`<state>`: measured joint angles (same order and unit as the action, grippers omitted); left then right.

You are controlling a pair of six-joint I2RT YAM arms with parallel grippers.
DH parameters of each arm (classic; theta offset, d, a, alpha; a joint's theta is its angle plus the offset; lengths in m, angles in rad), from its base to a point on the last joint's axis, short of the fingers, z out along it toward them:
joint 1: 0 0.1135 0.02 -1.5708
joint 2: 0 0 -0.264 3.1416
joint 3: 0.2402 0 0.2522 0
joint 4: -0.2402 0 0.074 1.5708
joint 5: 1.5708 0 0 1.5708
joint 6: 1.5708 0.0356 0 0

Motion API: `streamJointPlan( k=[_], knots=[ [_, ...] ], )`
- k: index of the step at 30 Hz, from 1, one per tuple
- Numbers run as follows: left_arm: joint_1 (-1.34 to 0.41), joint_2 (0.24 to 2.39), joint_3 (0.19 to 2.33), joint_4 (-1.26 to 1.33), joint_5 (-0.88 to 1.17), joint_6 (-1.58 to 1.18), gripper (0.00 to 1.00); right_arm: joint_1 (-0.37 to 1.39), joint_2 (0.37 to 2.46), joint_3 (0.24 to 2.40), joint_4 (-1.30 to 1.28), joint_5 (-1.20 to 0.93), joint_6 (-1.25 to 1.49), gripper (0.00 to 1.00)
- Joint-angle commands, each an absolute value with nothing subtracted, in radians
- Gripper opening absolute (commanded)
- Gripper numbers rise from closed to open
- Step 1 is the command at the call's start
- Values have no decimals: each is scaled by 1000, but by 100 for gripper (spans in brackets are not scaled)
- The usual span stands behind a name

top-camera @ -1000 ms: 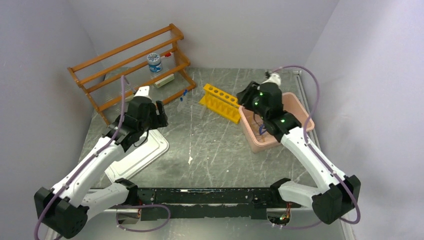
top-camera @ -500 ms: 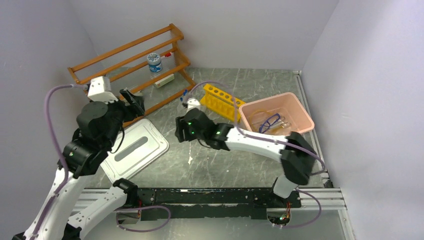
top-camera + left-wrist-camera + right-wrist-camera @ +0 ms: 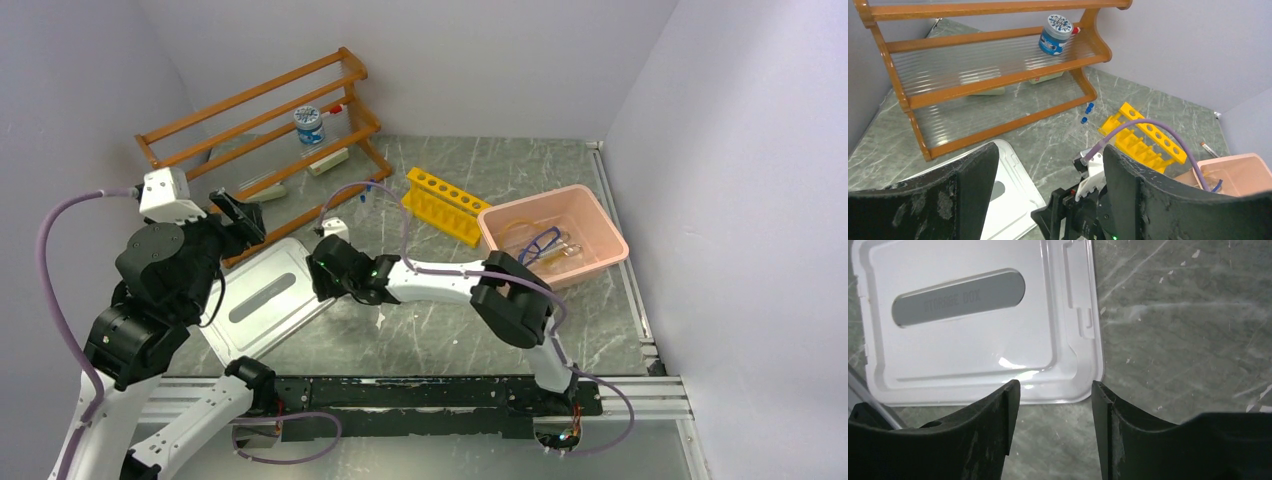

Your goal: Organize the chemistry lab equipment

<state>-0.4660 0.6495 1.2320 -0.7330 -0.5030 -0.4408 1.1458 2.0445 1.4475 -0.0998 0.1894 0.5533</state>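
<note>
The right gripper (image 3: 1054, 392) is held with its fingers (image 3: 998, 410) spread apart, and nothing is caught between them. Directly beneath it, the near corner of a white lid (image 3: 973, 340) marked "STORAGE BOX" is seen lying flat on the grey marbled table (image 3: 1173, 315); whether the fingertips touch the lid cannot be told. Bare table is seen to the right of the fingers.

The left gripper (image 3: 1048, 160) is likewise parted and empty, and is raised above the table. The right arm's wrist is seen just below and ahead of it, with the lid to the lower left. Farther ahead stands the wooden rack (image 3: 993, 82), with a blue-labelled jar (image 3: 1055, 34) on an upper shelf and a white packet (image 3: 1048, 78) on a lower level. Small blue pieces (image 3: 1088, 108) lie on the table just beside the rack's foot. To the right of these a yellow tube rack (image 3: 1148, 135) is found.

Well apart from both grippers, past the yellow rack, a pink bin (image 3: 530, 201) holds the blue cord loop (image 3: 541, 243) and the tan hose (image 3: 515, 228).
</note>
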Motion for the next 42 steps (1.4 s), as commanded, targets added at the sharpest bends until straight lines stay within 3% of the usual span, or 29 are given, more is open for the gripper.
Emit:
streamJointPlan(
  k=[1, 5, 10, 19, 22, 26, 42],
  knots=[
    [-459, 646, 1237, -767, -527, -426, 80, 1150, 2120, 1544, -169, 244, 554, 57],
    [-460, 651, 1227, -761, -520, -425, 80, 1157, 2156, 1576, -196, 259, 535, 52],
    [-460, 665, 1219, -755, -511, -425, 81, 1159, 2193, 1607, -227, 304, 530, 39],
    [-460, 672, 1206, -749, -509, -422, 81, 1159, 2284, 1687, -297, 362, 521, 37],
    [-460, 671, 1201, -745, -506, -421, 81, 1159, 2292, 1689, -352, 407, 531, 31],
    [-460, 667, 1161, -725, -488, -421, 82, 1157, 2222, 1584, -356, 429, 505, 21],
    [-460, 774, 847, -591, -254, -577, 83, 1101, 1693, 924, -483, 471, 583, 13]
  ],
)
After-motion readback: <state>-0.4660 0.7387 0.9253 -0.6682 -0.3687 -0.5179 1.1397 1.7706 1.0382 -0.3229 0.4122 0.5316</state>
